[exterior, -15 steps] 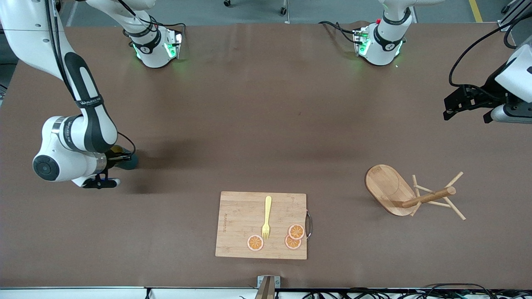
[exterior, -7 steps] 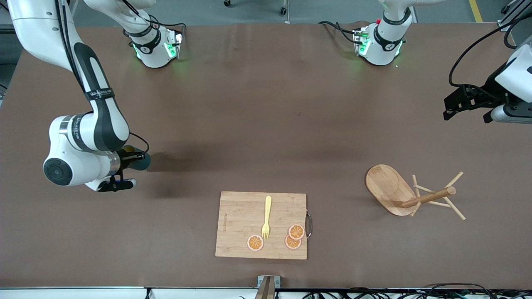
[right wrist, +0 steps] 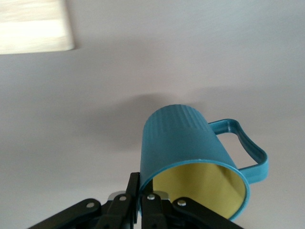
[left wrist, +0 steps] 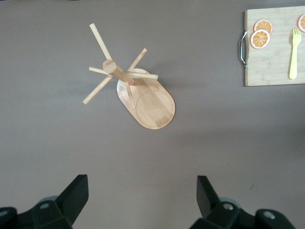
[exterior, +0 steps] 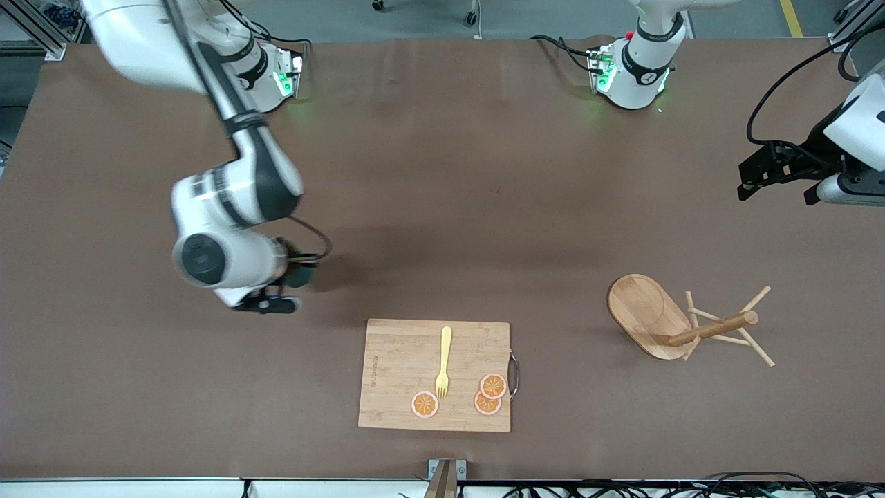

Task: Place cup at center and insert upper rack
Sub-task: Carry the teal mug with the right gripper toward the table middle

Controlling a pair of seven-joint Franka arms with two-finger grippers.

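- Lying between the two arms' ends of the table, near the front camera, a rectangular bamboo cutting board (exterior: 434,375) carries a yellow plastic fork (exterior: 443,362) and three orange slices (exterior: 487,395); a metal handle sits on its edge toward the left arm's end.
- Toward the left arm's end, the light wooden mug tree (exterior: 681,324) stands upright on the table, its oval base (exterior: 643,315) flat, post pointing up and thin pegs pointing outward.
- Brown matting covers the table (exterior: 442,173); grey floor shows along the robots' edge.
- The right gripper (exterior: 287,277) hangs over bare table, toward the right arm's end from the board, pinching the rim of the dark teal ribbed mug (right wrist: 190,152).
- Only the right wrist view shows the mug's yellowish inside and side handle; the front view hides most of it under the arm.
- The left gripper (left wrist: 140,195) waits with its jaws spread wide, above the mug tree.
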